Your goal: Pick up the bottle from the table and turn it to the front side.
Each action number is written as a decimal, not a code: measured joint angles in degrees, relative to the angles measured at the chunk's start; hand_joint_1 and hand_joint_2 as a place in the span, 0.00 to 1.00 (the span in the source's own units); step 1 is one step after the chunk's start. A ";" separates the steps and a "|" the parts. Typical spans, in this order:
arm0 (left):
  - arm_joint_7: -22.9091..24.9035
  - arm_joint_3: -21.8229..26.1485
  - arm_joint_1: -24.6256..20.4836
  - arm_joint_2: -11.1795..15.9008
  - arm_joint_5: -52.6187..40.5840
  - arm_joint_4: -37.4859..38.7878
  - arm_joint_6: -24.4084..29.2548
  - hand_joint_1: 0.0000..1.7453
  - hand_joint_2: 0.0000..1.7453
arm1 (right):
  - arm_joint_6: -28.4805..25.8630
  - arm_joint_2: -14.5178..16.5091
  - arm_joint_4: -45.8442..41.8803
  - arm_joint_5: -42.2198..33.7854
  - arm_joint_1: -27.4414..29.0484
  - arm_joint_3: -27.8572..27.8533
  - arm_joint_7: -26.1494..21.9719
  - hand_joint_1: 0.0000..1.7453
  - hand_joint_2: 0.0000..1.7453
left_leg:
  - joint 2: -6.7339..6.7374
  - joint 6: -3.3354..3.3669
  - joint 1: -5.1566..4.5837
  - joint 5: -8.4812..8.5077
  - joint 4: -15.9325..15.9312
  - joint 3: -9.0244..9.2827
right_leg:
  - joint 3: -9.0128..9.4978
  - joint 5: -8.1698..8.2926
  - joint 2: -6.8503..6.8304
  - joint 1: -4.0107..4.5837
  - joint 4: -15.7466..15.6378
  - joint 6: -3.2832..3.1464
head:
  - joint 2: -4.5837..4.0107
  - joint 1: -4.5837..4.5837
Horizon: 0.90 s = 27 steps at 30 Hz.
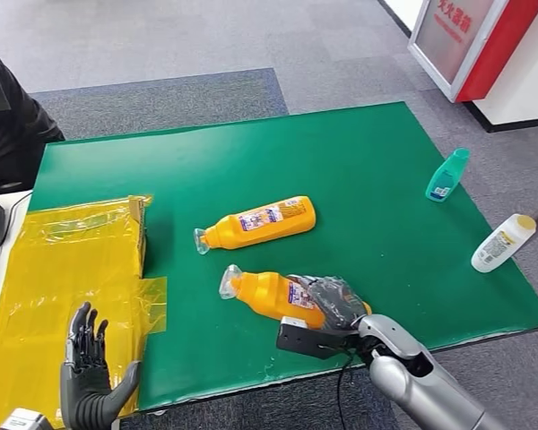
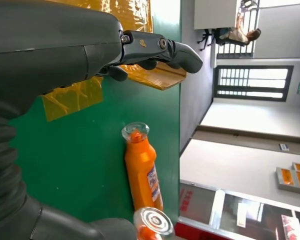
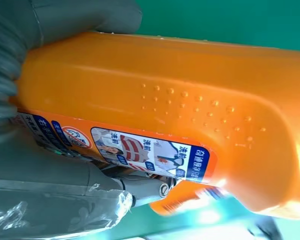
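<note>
Head view first: the right hand (image 1: 331, 303) is wrapped over the base end of the near orange bottle (image 1: 266, 294), which is held up off the green table (image 1: 361, 170) with its clear cap pointing to nine o'clock. The risk, as I read it: the grip sits far back, so on the lift the cap end may sag or the smooth body may roll out. A second orange bottle (image 1: 259, 222) lies just beyond at twelve o'clock, close enough to get knocked. A teal bottle (image 1: 447, 175) and a white bottle (image 1: 502, 242) sit well apart at two and three o'clock. The left hand (image 1: 87, 372) hovers empty, fingers spread, over the yellow bag (image 1: 63, 269).

Left wrist view: fingers (image 2: 156, 47) extended, nothing in them; both orange bottles beyond.

Right wrist view: thumb (image 3: 84, 20) pressed on the bottle's side, label half turned under, so turning isn't finished, I'd judge.
</note>
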 joint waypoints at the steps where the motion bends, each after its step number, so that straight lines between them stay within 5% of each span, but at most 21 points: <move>1: 0.01 0.08 0.09 -0.09 0.26 -0.03 -0.50 0.00 1.00 | -0.69 0.29 -1.23 -0.24 0.98 -0.44 -0.96 1.00 1.00 | 0.00 0.00 0.00 0.00 0.00 0.00 | 0.00 -0.01 -0.01 0.01 0.00 -0.01 | 0.00 0.00; 12: -0.01 0.99 -0.24 -2.61 -0.33 1.83 -10.00 0.00 1.00 | -5.38 6.33 -8.64 -0.37 8.50 -2.46 -12.40 1.00 1.00 | -0.01 0.00 0.00 0.00 0.00 -0.03 | -0.03 -0.03 0.00 0.00 0.00 -0.04 | 0.00 0.01; 20: 0.00 -0.39 -2.75 -3.27 -0.65 5.53 -16.58 0.00 1.00 | -6.30 12.80 -6.63 0.68 8.82 0.65 -17.03 1.00 1.00 | -0.01 -0.01 0.02 0.00 0.00 -0.03 | -0.03 -0.03 0.00 0.03 0.01 -0.05 | 0.00 0.00; 27: 0.00 -3.13 -4.43 -2.86 -0.16 7.32 -18.41 0.00 1.00 | -12.38 17.64 -3.20 3.39 8.99 3.37 -20.92 1.00 1.00 | 0.00 -0.01 0.02 0.00 0.00 -0.04 | -0.04 -0.04 0.00 0.02 0.01 -0.06 | 0.00 0.00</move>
